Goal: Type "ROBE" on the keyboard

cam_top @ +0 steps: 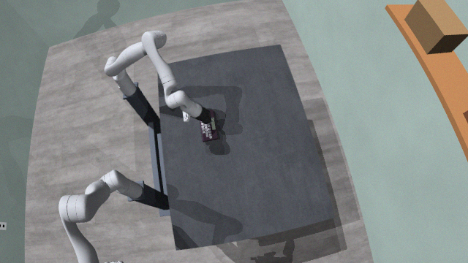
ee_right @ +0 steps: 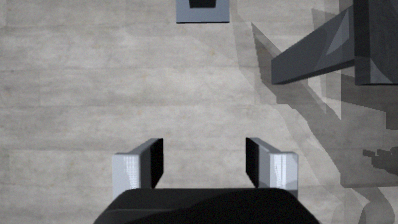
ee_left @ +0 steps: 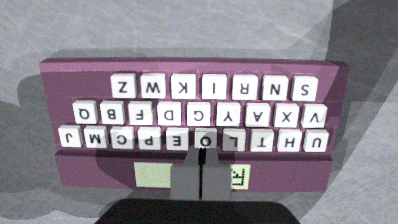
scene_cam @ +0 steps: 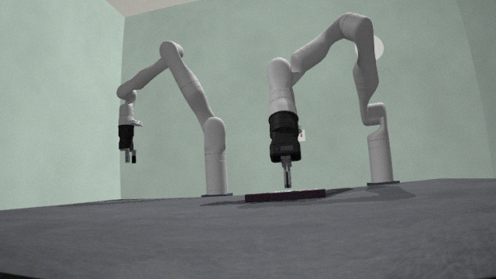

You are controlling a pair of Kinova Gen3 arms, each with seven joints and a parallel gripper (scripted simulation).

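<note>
The purple keyboard (cam_top: 205,138) (scene_cam: 271,197) (ee_left: 60,85) lies flat on the table, upside down in the left wrist view. There the R key (ee_left: 244,87) is in the far row, the B key (ee_left: 112,113) in the middle row, and the O key (ee_left: 205,142) and E key (ee_left: 177,139) in the near row. My left gripper (scene_cam: 287,187) (ee_left: 202,165) is shut and empty, pointing down just above the keyboard by the O key. Its fingers partly hide the green display (ee_left: 152,175), whose dark marks I cannot read. My right gripper (scene_cam: 130,162) (ee_right: 204,155) is open and empty, far from the keyboard.
The dark grey table (cam_top: 263,164) (scene_cam: 248,240) carries the keyboard near the arms' side. The right gripper hangs over the floor (ee_right: 200,90) beside the table. An orange shelf (cam_top: 435,73) with a brown box (cam_top: 424,29) stands beyond the table.
</note>
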